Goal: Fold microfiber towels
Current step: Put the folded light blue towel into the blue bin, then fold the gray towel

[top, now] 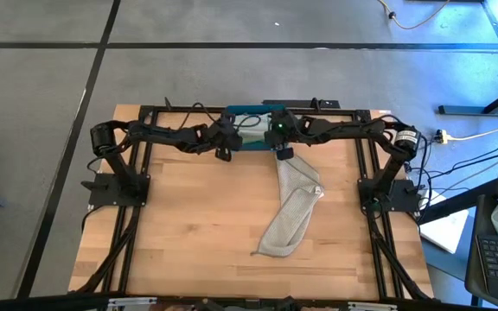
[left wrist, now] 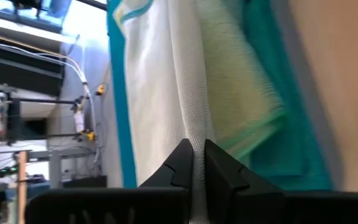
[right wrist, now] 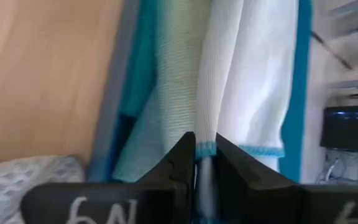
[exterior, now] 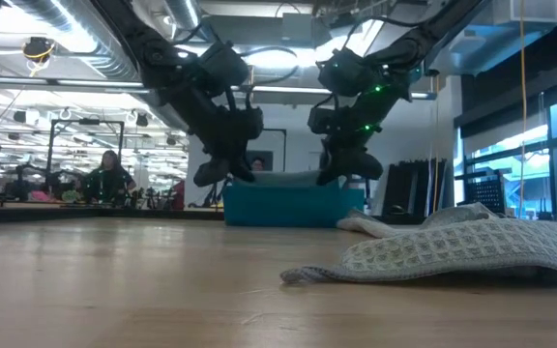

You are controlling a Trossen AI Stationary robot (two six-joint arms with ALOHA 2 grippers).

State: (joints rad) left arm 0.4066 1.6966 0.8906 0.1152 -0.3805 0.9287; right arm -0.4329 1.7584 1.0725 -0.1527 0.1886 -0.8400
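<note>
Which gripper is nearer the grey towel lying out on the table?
Right. The right gripper hangs at the bin, just above the grey towel's far end. The left gripper is also at the bin, farther to the side of that towel.

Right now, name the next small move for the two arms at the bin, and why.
Probably lower and let go together: left gripper and right gripper each pinch an edge of the pale towel lying in the teal bin, so letting go leaves it there.

A teal bin (top: 251,111) sits at the wooden table's (top: 197,225) far edge.
</note>
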